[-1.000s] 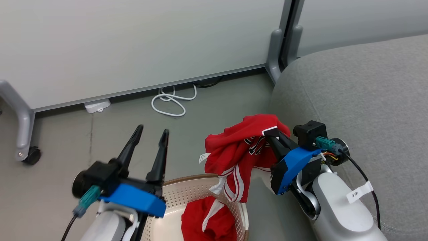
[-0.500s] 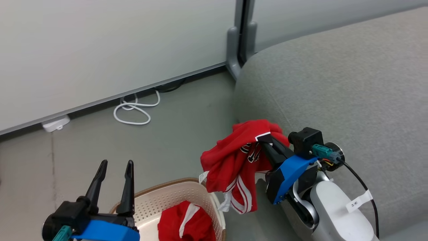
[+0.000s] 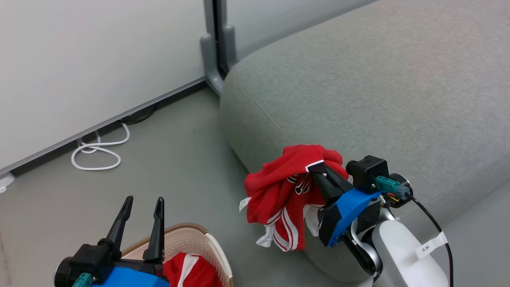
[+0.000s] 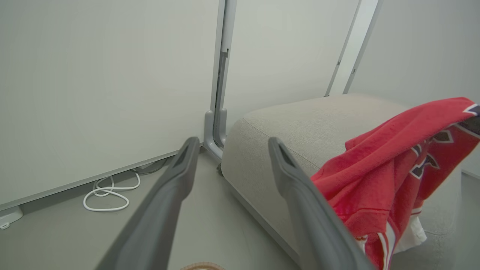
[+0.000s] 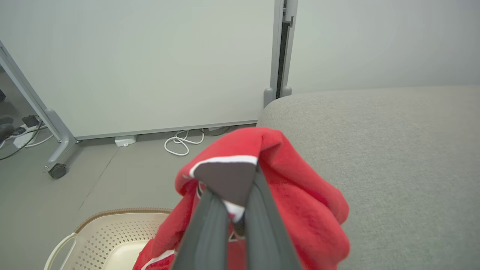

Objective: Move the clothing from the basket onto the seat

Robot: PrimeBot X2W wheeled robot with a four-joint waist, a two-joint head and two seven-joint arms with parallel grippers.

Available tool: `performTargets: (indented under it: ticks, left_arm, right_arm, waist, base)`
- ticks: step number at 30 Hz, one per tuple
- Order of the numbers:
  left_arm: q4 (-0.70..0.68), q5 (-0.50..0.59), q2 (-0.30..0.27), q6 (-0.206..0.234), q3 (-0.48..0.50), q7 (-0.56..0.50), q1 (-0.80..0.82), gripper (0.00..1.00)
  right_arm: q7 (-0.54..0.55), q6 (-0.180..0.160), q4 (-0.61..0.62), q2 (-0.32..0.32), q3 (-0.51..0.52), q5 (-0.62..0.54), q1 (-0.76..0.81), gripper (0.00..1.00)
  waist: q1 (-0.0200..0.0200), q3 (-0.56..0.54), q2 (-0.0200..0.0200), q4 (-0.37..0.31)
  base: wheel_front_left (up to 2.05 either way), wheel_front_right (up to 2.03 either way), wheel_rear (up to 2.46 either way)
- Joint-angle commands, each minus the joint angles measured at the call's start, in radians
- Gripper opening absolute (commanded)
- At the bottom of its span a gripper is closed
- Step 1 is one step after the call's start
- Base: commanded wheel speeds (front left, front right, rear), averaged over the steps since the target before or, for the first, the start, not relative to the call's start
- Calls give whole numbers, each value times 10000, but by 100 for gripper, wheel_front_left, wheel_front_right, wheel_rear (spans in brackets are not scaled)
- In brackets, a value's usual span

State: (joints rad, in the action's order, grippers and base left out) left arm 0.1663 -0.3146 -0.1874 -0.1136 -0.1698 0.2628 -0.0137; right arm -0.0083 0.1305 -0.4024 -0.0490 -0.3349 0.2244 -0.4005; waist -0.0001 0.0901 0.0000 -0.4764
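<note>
Jersey (image 3: 279,187): red, with white stripes and black-white lettering. It hangs in a bunch from my right end effector (image 3: 320,171), out of the basket (image 3: 190,230) and above the floor (image 3: 179,167), in front of the rounded edge of the seat (image 3: 358,87). I cannot tell whether it touches the seat.
Right end effector: fingers pressed together, pinching the jersey at a black patch with a white border. The cloth falls down on both sides of the fingers.
Left end effector (image 3: 144,201): fingers spread apart with nothing between them, raised over the near part of the basket and pointing toward the wall panel (image 3: 79,59).
Basket: cream, perforated, with a brown rim. It stands on the floor at the lower left of my head view, to the left of the seat.
Second garment (image 3: 191,271): red with a white band, lying inside the basket.
Seat: large, grey, upholstered, with a rounded corner near the panel post.
Cable (image 3: 97,153): white, coiled on the floor just beside the wall panel.
</note>
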Motion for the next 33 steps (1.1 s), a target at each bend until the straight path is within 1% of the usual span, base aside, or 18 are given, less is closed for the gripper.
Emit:
performTargets:
  ticks: [1,5,16,20,24,28,33]
  left_arm:
    - [17,127,19,-58,68,30,144,100]
    - [75,242,24,-101,-4,30,308,100]
    - [252,314,-151,-184,-162,30,674,100]
    - [190,318,-201,-195,-108,30,735,100]
    - [65,460,-289,-193,-193,30,899,100]
    - [-80,563,-474,-191,-282,30,1166,100]
    - [-506,696,-867,-194,-471,30,1813,100]
  right_arm:
    - [-18,5,86,-24,64,29,70,0]
    - [-77,5,146,-23,277,-22,133,0]
    - [-227,5,229,-18,621,145,147,0]
    - [-269,5,254,-18,685,315,-272,0]
    - [-75,5,418,-61,1292,-210,-1089,0]
    - [135,3,662,-430,1859,-364,-1984,0]
    - [561,5,1044,-1295,3267,33,-3573,0]
  waist:
    - [1,105,0,-443]
    - [1,259,0,-634]
    - [1,592,0,-697]
    - [1,741,0,-708]
    - [1,1126,0,-561]
    - [1,1653,0,-379]
    - [1,2922,0,-25]
  base:
    - [0,0,0]
    - [0,0,0]
    - [0,0,0]
    - [0,0,0]
    - [0,0,0]
    - [0,0,0]
    - [0,0,0]
